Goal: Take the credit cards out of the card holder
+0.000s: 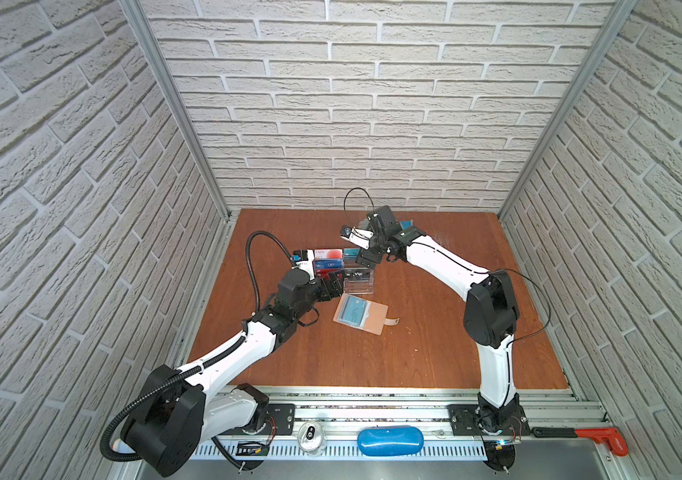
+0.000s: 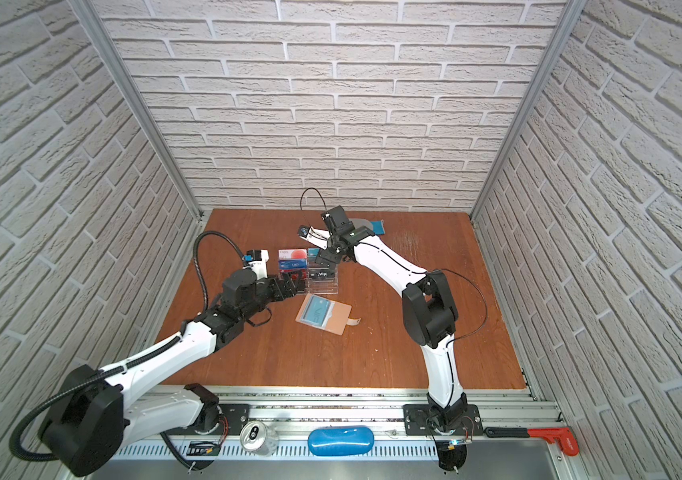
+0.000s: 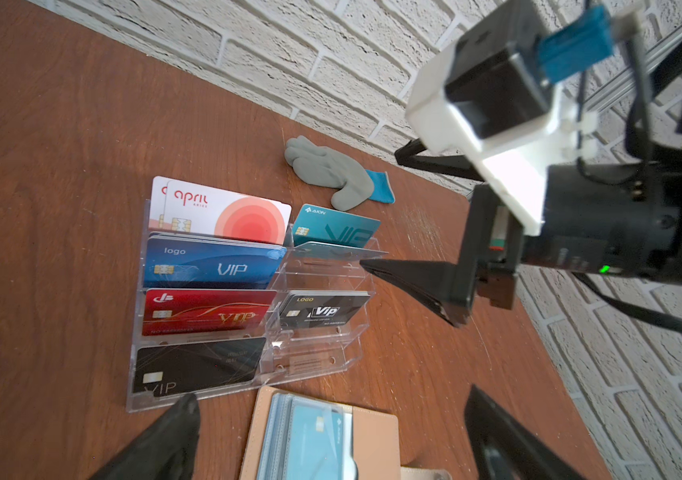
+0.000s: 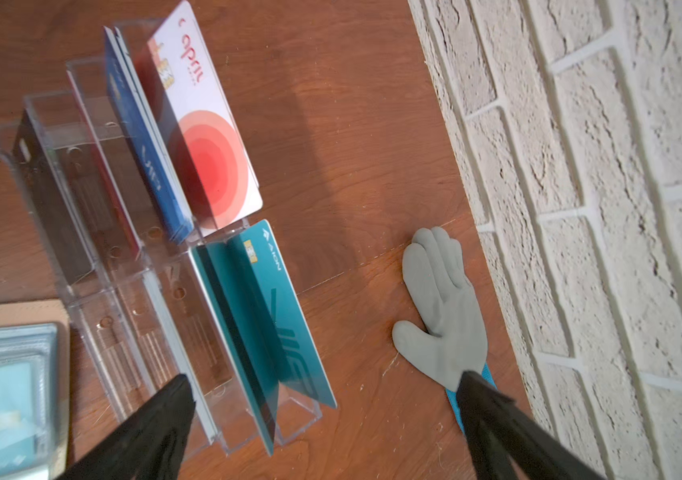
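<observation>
Top views: card holder (image 1: 366,318) open flat on table (image 1: 414,353), just in front of acrylic stand (image 1: 357,288); left gripper (image 1: 333,287) nearer.
Left wrist: jaws spread, empty; holder's teal card (image 3: 314,440) dead ahead between them, long axis seemingly along approach.
Right wrist: right gripper (image 4: 327,384) jaws apart, empty, over stand; holder off to one side.

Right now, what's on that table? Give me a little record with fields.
wallet: open flat on the table, a pale teal card in its sleeve
clear stand: behind the wallet, holding white, blue, red, black and teal cards
glove: grey, by the back wall
left claw: open, empty, near the wallet
right claw: open, empty, by the teal cards
</observation>
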`<move>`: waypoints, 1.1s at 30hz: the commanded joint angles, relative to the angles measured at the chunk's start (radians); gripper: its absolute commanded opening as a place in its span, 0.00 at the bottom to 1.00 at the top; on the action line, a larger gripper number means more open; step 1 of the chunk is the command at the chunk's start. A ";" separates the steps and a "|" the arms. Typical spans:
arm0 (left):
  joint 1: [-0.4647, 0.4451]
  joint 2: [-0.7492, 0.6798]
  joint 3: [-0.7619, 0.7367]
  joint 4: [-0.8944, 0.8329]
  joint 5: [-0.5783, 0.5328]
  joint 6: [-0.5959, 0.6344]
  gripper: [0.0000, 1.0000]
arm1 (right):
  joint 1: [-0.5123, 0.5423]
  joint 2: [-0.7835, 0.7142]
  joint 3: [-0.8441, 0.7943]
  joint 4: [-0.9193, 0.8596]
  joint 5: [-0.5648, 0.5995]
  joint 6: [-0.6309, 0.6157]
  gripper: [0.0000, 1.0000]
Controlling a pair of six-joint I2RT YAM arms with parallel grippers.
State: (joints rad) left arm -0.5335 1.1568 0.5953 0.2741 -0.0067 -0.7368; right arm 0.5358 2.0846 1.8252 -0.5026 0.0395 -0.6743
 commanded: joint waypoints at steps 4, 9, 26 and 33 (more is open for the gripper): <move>-0.005 -0.009 0.003 0.021 -0.020 0.013 0.98 | -0.012 0.040 0.043 0.066 0.033 0.057 1.00; -0.005 0.008 0.006 0.031 -0.018 0.014 0.98 | -0.020 0.058 0.057 0.090 0.050 0.075 1.00; -0.005 0.029 0.008 0.047 -0.016 0.022 0.98 | -0.033 0.087 0.133 0.073 0.043 0.131 1.00; -0.005 0.024 0.006 0.051 -0.005 0.035 0.98 | -0.033 0.038 0.117 0.070 0.011 0.159 1.00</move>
State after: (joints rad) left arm -0.5335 1.1831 0.5953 0.2768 -0.0132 -0.7258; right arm 0.5064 2.1712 1.9316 -0.4465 0.0746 -0.5476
